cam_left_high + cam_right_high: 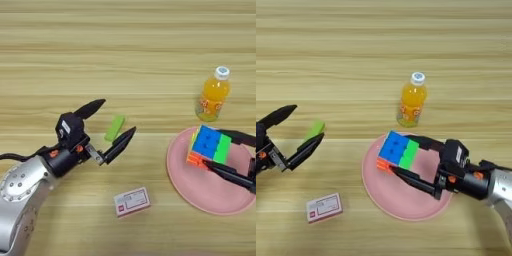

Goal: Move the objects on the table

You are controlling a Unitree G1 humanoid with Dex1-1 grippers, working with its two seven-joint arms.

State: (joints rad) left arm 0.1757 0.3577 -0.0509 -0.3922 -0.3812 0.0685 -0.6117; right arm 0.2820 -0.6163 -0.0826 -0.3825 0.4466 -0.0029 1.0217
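My right gripper (399,154) is shut on the multicoloured puzzle cube (397,149), one finger along its far side and one along its near side. It holds the cube tilted over the left part of the pink plate (401,202). At the left, my left gripper (115,120) stands open, its two black fingers spread in the air, higher than the small green bar (115,128), which lies flat on the table (125,50). The orange juice bottle (214,97) stands upright just behind the plate. The flat red-and-white box (132,201) lies near the front, below the left gripper.
The pink plate takes up the right front of the table, its far rim close to the bottle. The left arm's silver forearm (20,190) fills the front left corner.
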